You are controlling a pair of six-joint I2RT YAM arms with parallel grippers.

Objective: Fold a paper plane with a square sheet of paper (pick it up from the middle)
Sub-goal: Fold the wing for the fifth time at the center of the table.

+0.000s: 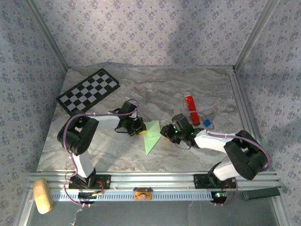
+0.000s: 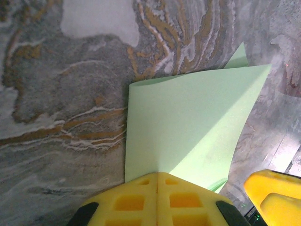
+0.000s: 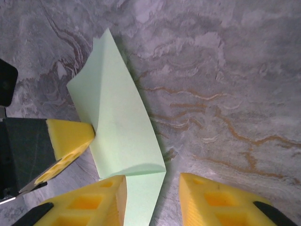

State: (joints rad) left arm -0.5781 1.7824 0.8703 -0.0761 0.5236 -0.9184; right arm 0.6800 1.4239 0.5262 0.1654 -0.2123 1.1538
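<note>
Marble tabletop (image 1: 188, 89) carries the half-folded green paper (image 1: 151, 134). The left gripper (image 1: 140, 128) pinches its left edge; the right gripper (image 1: 165, 132) stands spread at its right edge. A red tube (image 1: 191, 108) and a checkerboard (image 1: 88, 91) lie beyond the paper.

Checkerboard (image 1: 88, 91) far left on the marbled table (image 1: 155, 89) — red tube (image 1: 191, 109), blue block (image 1: 207, 123) right.

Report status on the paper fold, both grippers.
Left gripper shut on green sheet at its edge. Right gripper open around the sheet's end. Sheet partly folded, one flap raised. Red tube off to the side, nothing in the way.
</note>
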